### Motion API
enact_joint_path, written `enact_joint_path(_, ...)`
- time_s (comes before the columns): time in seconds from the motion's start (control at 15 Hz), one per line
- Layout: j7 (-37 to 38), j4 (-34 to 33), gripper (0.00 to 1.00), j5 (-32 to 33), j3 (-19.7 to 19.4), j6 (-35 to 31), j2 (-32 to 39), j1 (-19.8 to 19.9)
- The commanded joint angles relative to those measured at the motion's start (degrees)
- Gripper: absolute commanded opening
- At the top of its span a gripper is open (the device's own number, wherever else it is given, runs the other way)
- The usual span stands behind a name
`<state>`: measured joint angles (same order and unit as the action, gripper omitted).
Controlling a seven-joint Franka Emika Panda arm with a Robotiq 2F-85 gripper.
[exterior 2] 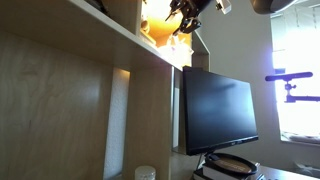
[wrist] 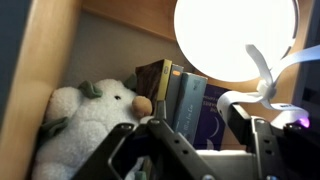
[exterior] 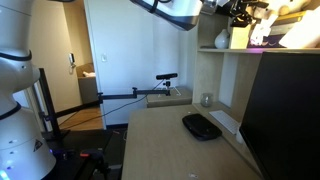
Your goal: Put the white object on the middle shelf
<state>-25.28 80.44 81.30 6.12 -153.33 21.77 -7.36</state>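
One white object (wrist: 262,78), curled and purple-tinged, beside the tool (wrist: 190,135), jaws apart and empty.

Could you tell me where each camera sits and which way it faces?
Exterior view: beside the light wooden desk, facing the beige bookcase; white robot base and black gripper show.
Exterior view: low beside the bookcase, looking up past the black flat monitor; only the gripper shows.
Wrist view: inside the bookcase, facing a white plush toy and books; gripper fingers below.
Shared: exterior views both show the flat black oval device.
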Motion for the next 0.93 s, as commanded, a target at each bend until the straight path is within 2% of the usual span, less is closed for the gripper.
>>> enact_joint_path(0.0, -1.5, -1.6, 0.96, -0.3, -0.8, 0.5, 0.4, -0.7)
enact_joint_path(0.07, -2.1, -1.6, 1.0, -1.1, -0.5, 0.1, 0.4, -0.5)
enact_joint_path(0.4, -4.6, -0.7, 1.0, -2.4, -0.2, 0.6, 0.3, -0.2)
enact_joint_path(0.47, -7.2, 0.0, 1.0, -3.9, 0.2, 0.5, 0.1, 0.1)
enact_joint_path(0.67, -19.7, 1.0, 1.0, -10.3, 1.6, 5.5, -0.1, 0.7)
enact_joint_path(0.73, -21.5, 0.7, 1.0, -10.7, 0.4, 8.0, -0.2, -0.5)
enact_joint_path(0.87, -24.6, 0.4, 1.0, -11.4, 0.2, 10.1, -0.6, -0.8)
